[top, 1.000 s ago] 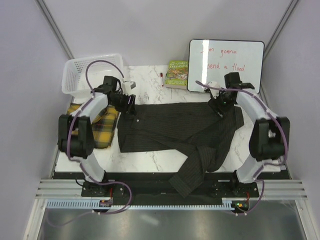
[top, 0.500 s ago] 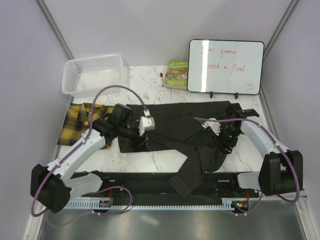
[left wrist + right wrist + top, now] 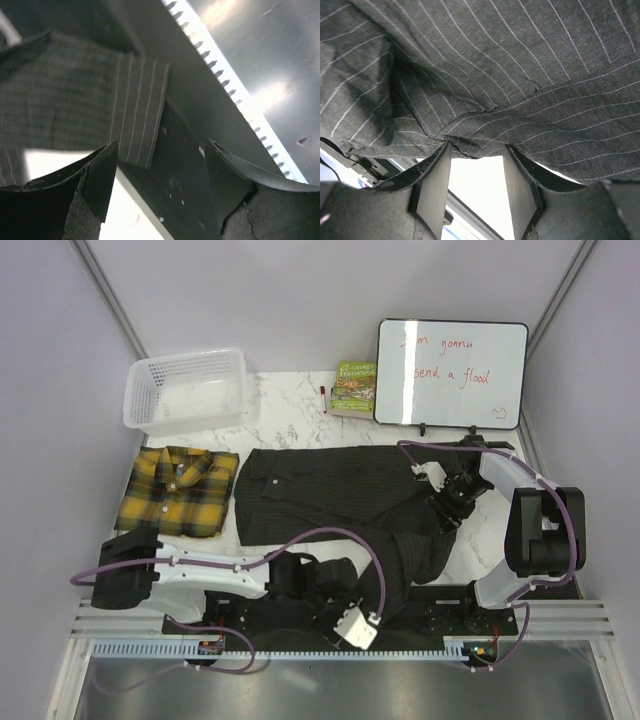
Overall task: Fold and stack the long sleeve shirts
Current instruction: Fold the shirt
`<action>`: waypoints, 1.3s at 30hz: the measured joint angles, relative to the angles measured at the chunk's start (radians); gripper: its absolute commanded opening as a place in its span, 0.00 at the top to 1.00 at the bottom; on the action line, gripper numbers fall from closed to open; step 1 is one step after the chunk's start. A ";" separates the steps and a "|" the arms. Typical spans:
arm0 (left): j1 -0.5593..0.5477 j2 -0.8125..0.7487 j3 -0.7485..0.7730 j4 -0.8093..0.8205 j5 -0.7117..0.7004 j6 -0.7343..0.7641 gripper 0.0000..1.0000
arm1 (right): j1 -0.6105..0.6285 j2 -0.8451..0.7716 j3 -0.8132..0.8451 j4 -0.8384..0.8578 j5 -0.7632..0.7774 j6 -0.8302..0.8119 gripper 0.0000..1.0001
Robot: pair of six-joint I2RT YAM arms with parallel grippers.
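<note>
The dark pinstriped long sleeve shirt (image 3: 330, 490) lies spread across the middle of the table. One sleeve (image 3: 400, 570) trails over the front edge. The yellow-and-black plaid shirt (image 3: 178, 502) lies folded at the left. My left gripper (image 3: 340, 598) is low at the near edge and open (image 3: 160, 150); the sleeve's cuff (image 3: 140, 115) sits just ahead of its fingers, untouched. My right gripper (image 3: 450, 502) is at the dark shirt's right side. It is partly closed, and the shirt's hem (image 3: 470, 135) rests at its fingertips without being clamped.
A white mesh basket (image 3: 185, 390) stands at the back left. A green book (image 3: 353, 387), a red marker (image 3: 324, 390) and a whiteboard (image 3: 452, 373) are at the back. A black rail and a slotted cable tray (image 3: 225, 85) run along the front edge.
My left arm swung from the shirt's upper left corner down to the near edge by the hanging sleeve, its jaws widening. My right gripper moved from the top right to the shirt's right side, its jaws narrowing.
</note>
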 measured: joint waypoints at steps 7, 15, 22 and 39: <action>-0.061 0.150 0.004 0.108 -0.087 0.069 0.25 | -0.015 0.050 0.002 0.003 -0.016 0.005 0.48; -0.061 0.254 0.039 0.177 -0.115 0.099 0.69 | -0.016 0.050 0.002 0.007 -0.020 0.004 0.47; -0.061 0.272 0.056 0.157 -0.103 0.096 0.98 | -0.018 0.057 0.003 0.012 -0.024 0.005 0.47; 0.283 -0.042 0.530 -0.069 -0.045 -0.179 0.98 | -0.097 -0.059 0.151 0.012 -0.146 0.034 0.17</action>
